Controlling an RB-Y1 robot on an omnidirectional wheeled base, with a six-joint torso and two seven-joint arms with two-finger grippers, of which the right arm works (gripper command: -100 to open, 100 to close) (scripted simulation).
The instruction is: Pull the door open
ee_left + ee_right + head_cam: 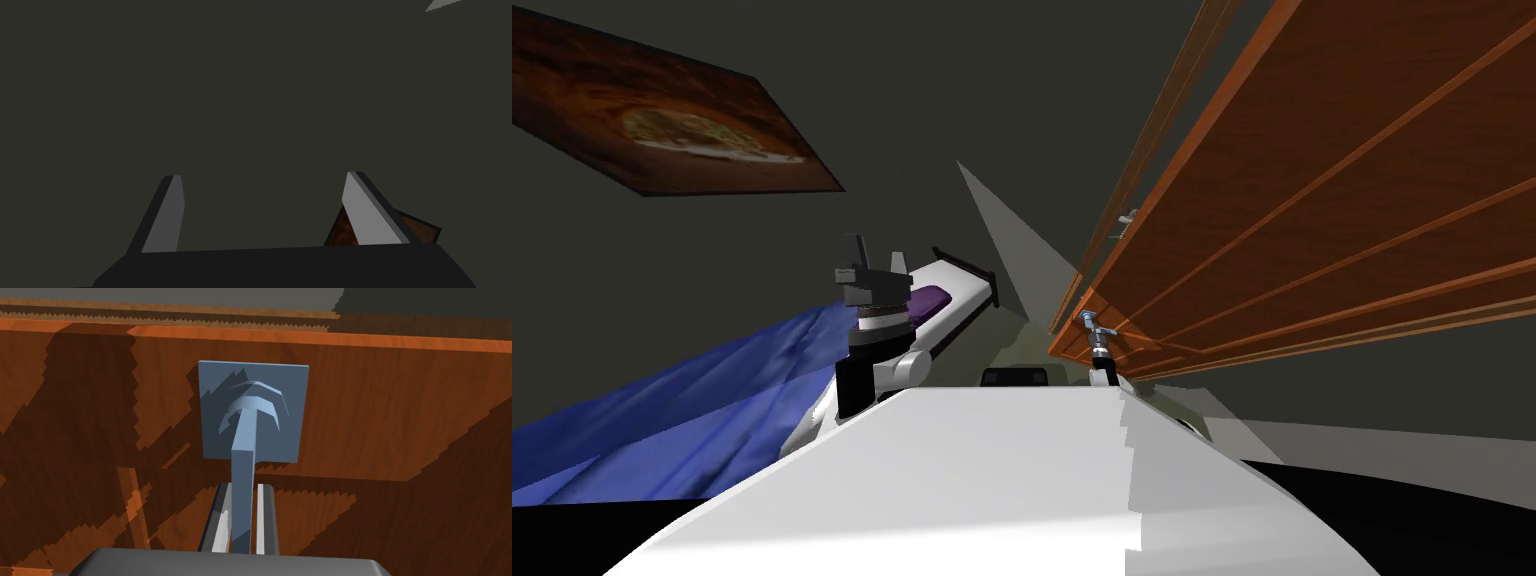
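A reddish-brown panelled wooden door (1312,200) runs along my right side, swung partly out from its frame. Its blue-grey lever handle (243,488) stands out from a square blue-grey plate (280,413) on the door (400,413). My right gripper (243,523) is shut on the lever, a finger pressed to each side of it. In the head view the right gripper (1092,325) sits at the door's near edge by the handle. My left gripper (867,265) is raised on my left, open with nothing between its fingers (365,210).
A bed (952,290) with a blue cover (692,400) and a purple pillow (927,298) lies ahead on the left. A brown framed picture (662,110) hangs on the dark wall. A second handle (1124,222) shows farther along the door frame.
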